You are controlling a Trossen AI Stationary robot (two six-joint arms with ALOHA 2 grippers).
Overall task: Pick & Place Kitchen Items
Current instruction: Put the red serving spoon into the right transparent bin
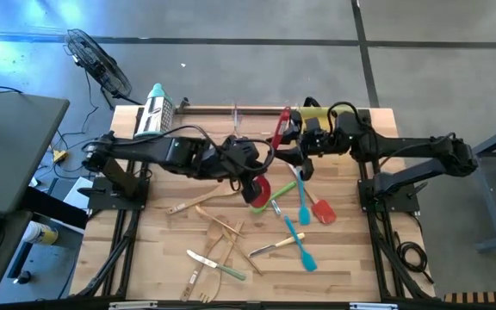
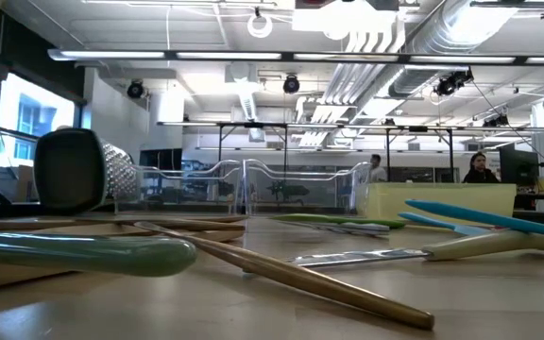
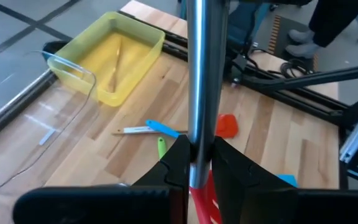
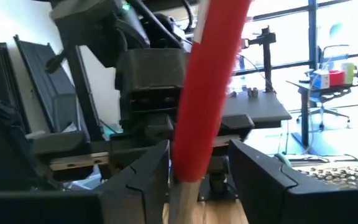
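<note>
Left gripper [image 1: 250, 176]: over the middle of the table, fingers [image 3: 178, 163] pinched on the shiny metal shaft of a red ladle-like utensil [image 1: 259, 189]; the left wrist view shows that shaft [image 3: 199, 81] running up between the two dark fingers, its red part below them.
Right gripper [image 1: 293, 142]: toward the far side of the table, right of centre, fingers [image 4: 143, 171] still open, closing around a red-handled utensil [image 1: 281, 127]; in the right wrist view the thick red handle [image 4: 207, 87] stands between the fingers with a pale stem below it.
Two arms: reaching toward each other, their grippers near one another above the table's middle.
Loose utensils, right of centre: a red spatula [image 1: 318, 205] and two blue spatulas [image 1: 303, 201] [image 1: 299, 241] lie flat on the wood, with a green-handled piece [image 1: 275, 195] just beside the red ladle-like utensil.
Loose utensils, near side: pale wooden spoons and forks [image 1: 222, 229] lie crossed in a cluster, with small knives [image 1: 198, 257] [image 1: 274, 247] among them.
Yellow tray [image 3: 143, 38]: at the far right part of the table, holding one pale wooden utensil [image 3: 115, 62].
Clear tray [image 3: 67, 62]: touching the yellow tray, on the far edge.
Grater [image 1: 157, 113]: steel with a teal handle, lying at the far left of the table.
Table [image 1: 343, 250]: pale wooden planks.
Background: two people [image 2: 480, 167] far off in the room, in the low view.
</note>
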